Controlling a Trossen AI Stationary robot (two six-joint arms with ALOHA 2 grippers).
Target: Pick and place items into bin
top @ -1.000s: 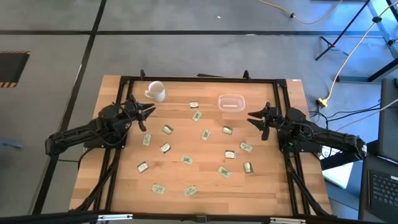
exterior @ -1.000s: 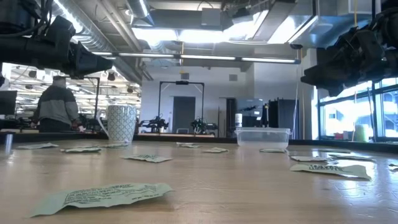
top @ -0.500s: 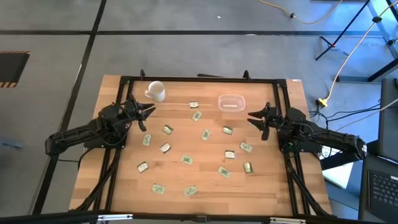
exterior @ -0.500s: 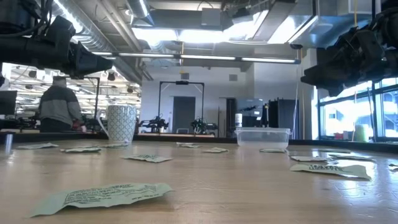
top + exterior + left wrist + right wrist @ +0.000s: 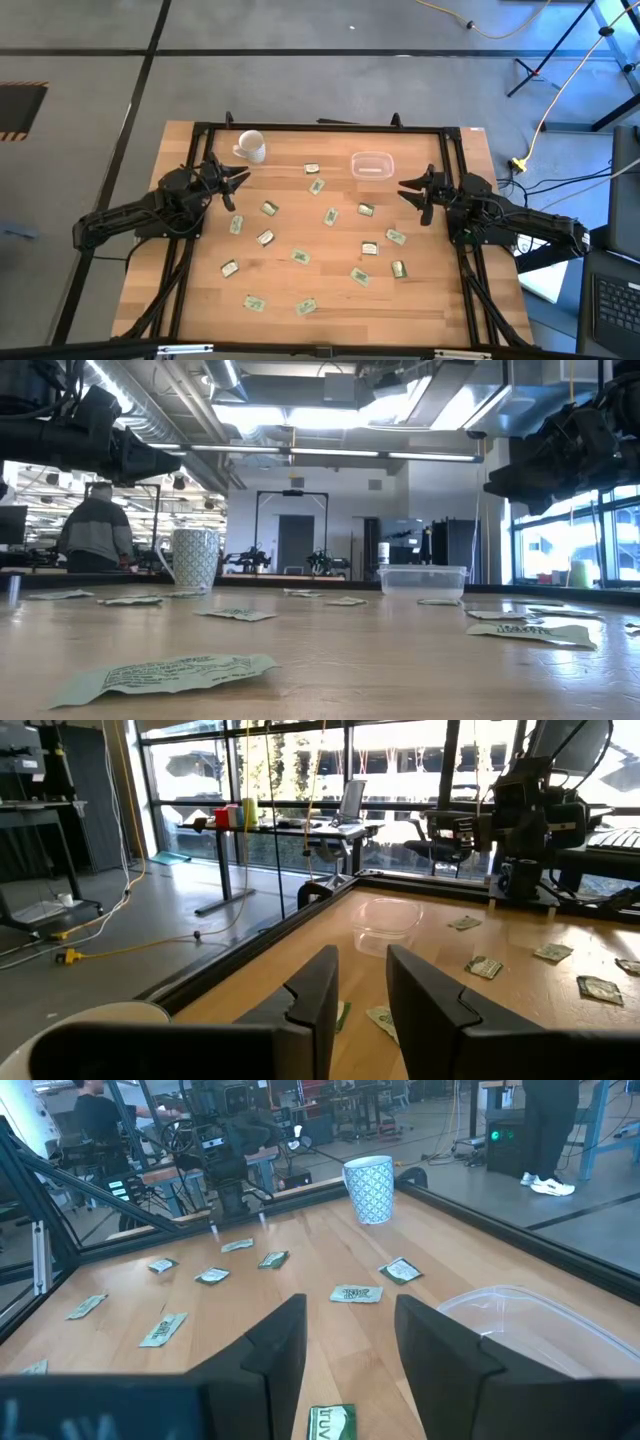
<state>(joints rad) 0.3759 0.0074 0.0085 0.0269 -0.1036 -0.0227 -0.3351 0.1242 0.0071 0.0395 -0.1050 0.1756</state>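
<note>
pre-grasp: left gripper (image 5: pixel 236 180) at 9 o'clock and right gripper (image 5: pixel 408 189) at 3 hover, jaws apart, empty; packets (image 5: pixel 300 256) scattered mid-table, bin (image 5: pixel 371 165) empty at 1 o'clock; next, descend on a packet.

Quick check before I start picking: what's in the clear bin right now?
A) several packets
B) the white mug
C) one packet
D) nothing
D: in the high view the bin shows only bare clear plastic, the packets lie scattered on the table, and the mug stands apart near the left hand.
</note>
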